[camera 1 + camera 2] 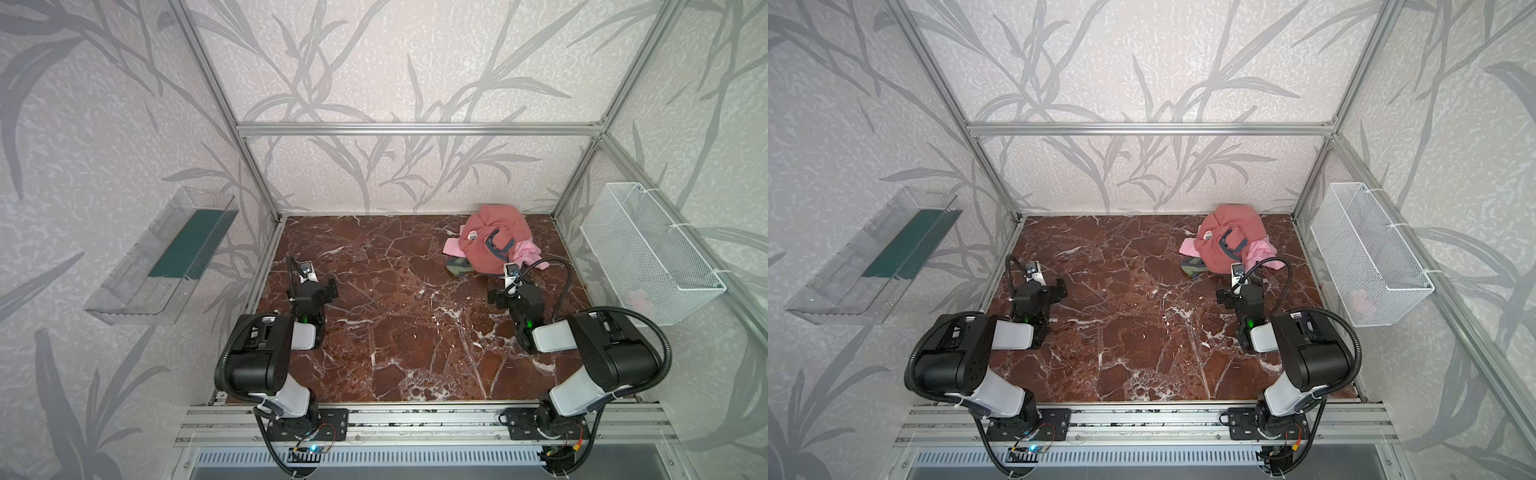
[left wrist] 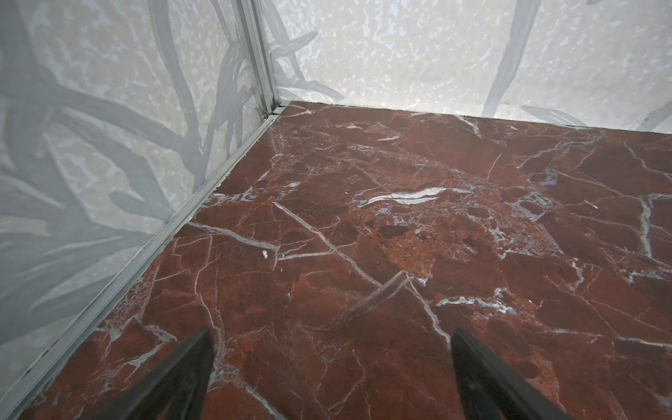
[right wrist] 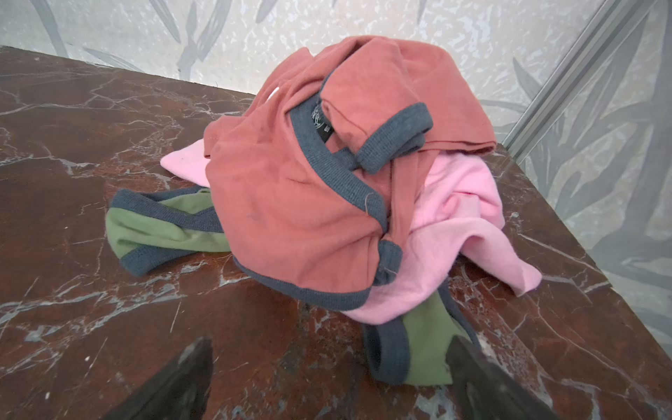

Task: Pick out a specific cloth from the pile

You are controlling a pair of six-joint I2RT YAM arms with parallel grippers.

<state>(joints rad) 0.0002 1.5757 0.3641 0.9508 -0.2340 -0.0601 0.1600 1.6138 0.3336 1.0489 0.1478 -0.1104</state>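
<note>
Green shirt [image 3: 160,232]: mostly under pile [image 1: 494,245], far right of table [image 1: 374,332] | left gripper [image 2: 332,332]: wide open, empty, left side | right gripper [image 3: 329,342]: wide open, empty, just beside pile

The tabletop [image 1: 395,332] is red-brown marble, white-veined. In the pile [image 1: 494,245] at the far right, the salmon-red shirt [image 3: 283,218] has navy trim, the light pink cloth [image 3: 462,189] is plain, and the olive-green cloth [image 3: 156,231] is navy-edged (the same dull blue). The walls [image 1: 374,62] show grey leaves on off-white.
</note>
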